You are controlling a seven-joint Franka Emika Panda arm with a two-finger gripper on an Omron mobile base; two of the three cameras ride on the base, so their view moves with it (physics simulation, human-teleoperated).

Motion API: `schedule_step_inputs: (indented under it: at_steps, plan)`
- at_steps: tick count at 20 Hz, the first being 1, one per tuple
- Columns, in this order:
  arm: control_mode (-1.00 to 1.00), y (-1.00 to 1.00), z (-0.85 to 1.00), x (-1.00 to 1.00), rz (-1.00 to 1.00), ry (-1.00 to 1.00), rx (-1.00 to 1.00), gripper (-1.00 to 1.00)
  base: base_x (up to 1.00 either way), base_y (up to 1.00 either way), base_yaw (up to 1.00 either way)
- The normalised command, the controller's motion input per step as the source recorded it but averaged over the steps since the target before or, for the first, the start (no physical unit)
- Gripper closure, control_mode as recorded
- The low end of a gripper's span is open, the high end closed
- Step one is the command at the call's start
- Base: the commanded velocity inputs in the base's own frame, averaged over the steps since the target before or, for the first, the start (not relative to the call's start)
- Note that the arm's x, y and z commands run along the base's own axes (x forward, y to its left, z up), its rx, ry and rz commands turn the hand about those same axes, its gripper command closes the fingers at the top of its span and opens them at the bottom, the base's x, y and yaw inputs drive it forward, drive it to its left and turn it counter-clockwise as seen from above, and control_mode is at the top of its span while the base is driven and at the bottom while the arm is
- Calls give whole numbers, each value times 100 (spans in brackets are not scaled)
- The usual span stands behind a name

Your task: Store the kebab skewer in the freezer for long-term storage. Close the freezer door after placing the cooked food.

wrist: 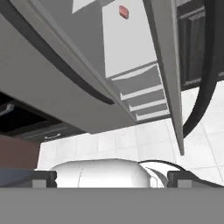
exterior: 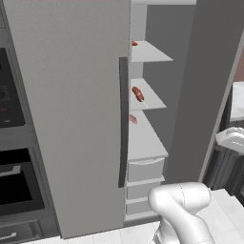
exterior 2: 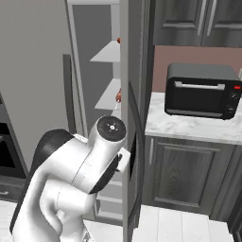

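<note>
The gripper point(wrist: 112, 178) stands fully open and holds nothing; in the hand view its two dark fingertips point(wrist: 43, 178) sit wide apart at the bottom edge, low near the white floor tiles point(wrist: 131, 140). Ahead of it and above is the open freezer point(exterior: 157, 95), with white drawers point(wrist: 140, 94) at its foot and white shelves higher up. The skewer point(exterior: 138, 94) lies on the middle shelf point(exterior: 152, 97), well above and beyond the gripper, its pale stick pointing toward the shelf's front edge. A small red item point(exterior: 133, 118) rests on the shelf below it, and another point(exterior: 135, 43) on the shelf above. The freezer door point(exterior 2: 134, 156) is swung wide open to the gripper's right, edge-on, its dark handle point(wrist: 205, 83) curving down. To the left stands the shut grey door point(exterior: 71, 109). A black toaster oven point(exterior 2: 203, 90) sits on the counter point(exterior 2: 189, 127) further right.
</note>
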Motion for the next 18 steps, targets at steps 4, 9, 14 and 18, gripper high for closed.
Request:
schedule_step_inputs:
  at_steps: [4, 9, 14, 18]
  plan:
    - [-100, -65, 1, 0, 0, -3, 26, -100, 0, 0, 0]
    - [-100, -51, 0, 40, 0, 0, 8, -100, 0, 0, 0]
    - [-100, -50, -1, 73, 0, 0, 4, -100, 0, 0, 0]
    - [-100, -47, -5, 74, 1, -8, 7, -100, 0, 0, 0]
